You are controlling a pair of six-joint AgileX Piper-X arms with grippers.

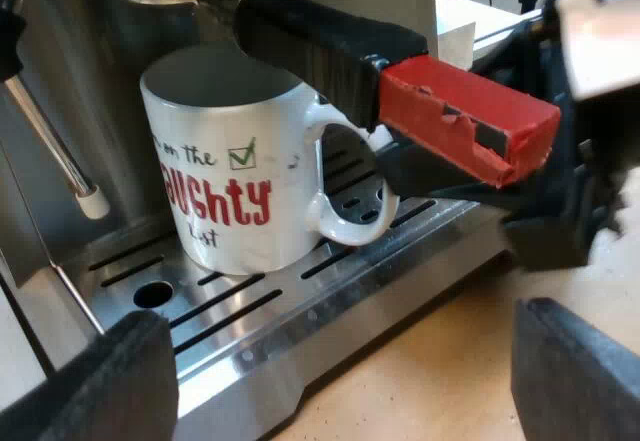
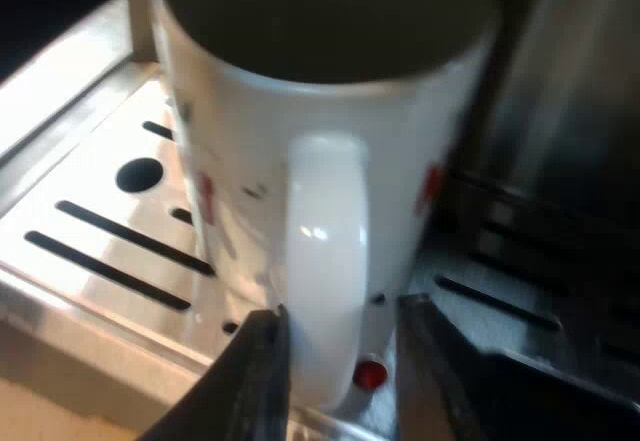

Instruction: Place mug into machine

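Standing upright on the espresso machine's (image 1: 60,61) slotted drip tray (image 1: 300,306) is a white mug (image 1: 225,176) with red lettering. It sits directly beneath the metal holder (image 1: 320,41), whose dark handle ends in red. The right gripper (image 2: 345,311) straddles the mug's loop (image 2: 325,231) with its two fingers spread. One finger touches the loop and the other sits just apart from it, so nothing is clamped. The left gripper (image 1: 345,356) hovers near the tray's front edge, fingers wide apart and holding nothing.
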